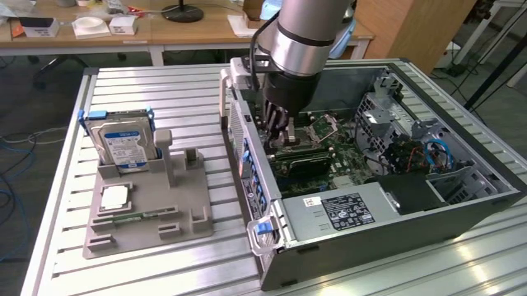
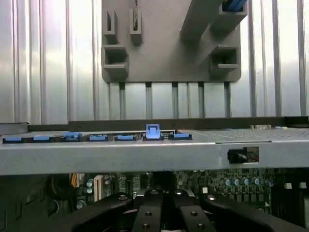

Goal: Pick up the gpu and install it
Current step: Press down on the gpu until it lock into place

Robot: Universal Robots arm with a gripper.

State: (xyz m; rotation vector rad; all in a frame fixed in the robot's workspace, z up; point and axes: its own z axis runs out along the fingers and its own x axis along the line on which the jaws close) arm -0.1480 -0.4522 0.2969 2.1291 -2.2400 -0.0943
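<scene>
My gripper point(image 1: 282, 140) reaches down into the open computer case point(image 1: 247, 154), over the green motherboard point(image 1: 350, 161). Its fingers are shut. Beside the fingertips stands the gpu point(image 1: 307, 161), a dark card with a green edge, low against the board; its top edge is clear of the fingertips. In the wrist view the gripper point(image 2: 164, 212) has its black fingers point(image 2: 147, 215) pressed close together above the motherboard point(image 2: 231, 186), just inside the case's grey side wall point(image 2: 145, 154). The card itself is hidden there.
Left of the case lies a grey parts holder point(image 1: 148, 213) with a silver hard drive point(image 1: 123, 145) standing in it, a chip point(image 1: 113, 197) and a narrow RAM stick point(image 1: 136, 217). The case's power supply point(image 1: 342, 213) and drive cage point(image 1: 395, 123) crowd the inside.
</scene>
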